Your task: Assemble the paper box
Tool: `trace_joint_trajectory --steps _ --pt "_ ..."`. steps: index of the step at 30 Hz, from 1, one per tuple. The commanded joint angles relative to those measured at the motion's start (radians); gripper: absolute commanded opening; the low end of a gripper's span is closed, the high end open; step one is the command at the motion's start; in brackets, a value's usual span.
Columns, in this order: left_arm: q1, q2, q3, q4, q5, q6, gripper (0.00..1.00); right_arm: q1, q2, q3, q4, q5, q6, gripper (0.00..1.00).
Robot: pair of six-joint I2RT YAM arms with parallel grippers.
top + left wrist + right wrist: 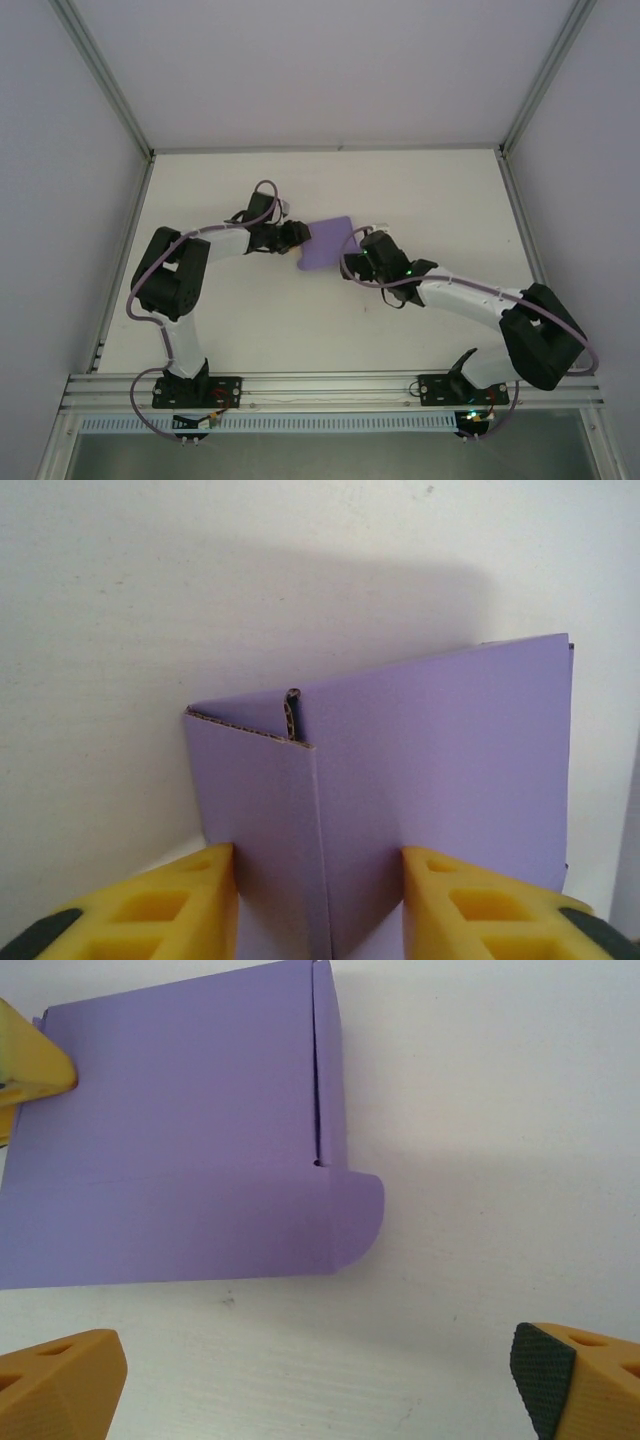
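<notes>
White worktop, lavender paper box resting near its centre, left pincer at the box's 9 o'clock, 2 yellow fingers astride a folded corner, real grip impossible to tell, right pincer at 3 o'clock, spread wide, holding nothing

Three cameras, all meeting on the box.
The top camera sits high behind the arm bases and looks down over the whole table. The left wrist camera looks out between its own fingers, very close to the box's folded corner. The right wrist camera stands a little farther back, apparently looking steeply down on the box's flat face; a left finger shows at its upper left edge.
</notes>
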Motion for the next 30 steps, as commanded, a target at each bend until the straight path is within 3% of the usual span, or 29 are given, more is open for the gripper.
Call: trace_joint_trajectory --steps 1,7,18,27,30 --pt "0.021 0.053 -0.053 0.047 0.086 -0.002 0.35 -0.095 -0.004 0.068 -0.022 -0.208 0.004 1.0" --pt "0.069 0.096 -0.117 0.224 0.241 -0.069 0.27 -0.242 0.075 0.157 -0.043 -0.494 0.046 1.0" --pt "0.1 0.124 -0.151 0.271 0.282 -0.069 0.26 -0.361 0.409 0.385 -0.064 -0.815 0.111 0.99" --pt "0.105 0.136 -0.145 0.266 0.289 -0.038 0.27 -0.366 0.563 0.423 0.106 -1.071 0.198 0.85" --pt "0.105 0.131 -0.132 0.233 0.277 -0.006 0.28 -0.365 0.586 0.413 0.184 -1.113 0.238 0.75"
